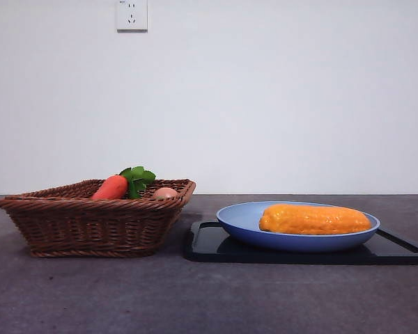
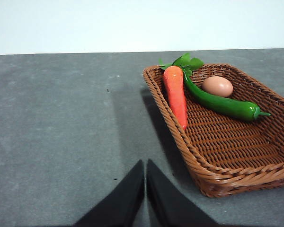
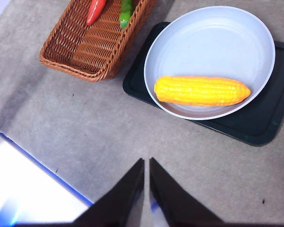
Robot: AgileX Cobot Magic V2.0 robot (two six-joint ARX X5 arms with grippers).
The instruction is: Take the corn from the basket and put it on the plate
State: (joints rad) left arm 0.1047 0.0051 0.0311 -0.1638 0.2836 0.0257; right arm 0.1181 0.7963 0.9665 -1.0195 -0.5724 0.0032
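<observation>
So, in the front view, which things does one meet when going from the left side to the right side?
basket → carrot → egg-like ball → black tray → plate → corn. The carrot and ball lie in the basket; the corn lies on the plate.

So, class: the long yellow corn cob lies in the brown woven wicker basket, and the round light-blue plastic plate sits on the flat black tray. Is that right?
Not quite. The long yellow corn cob lies on the round light-blue plastic plate, not in the brown woven wicker basket. The right wrist view shows this plainly. The plate does sit on the flat black tray.
</observation>
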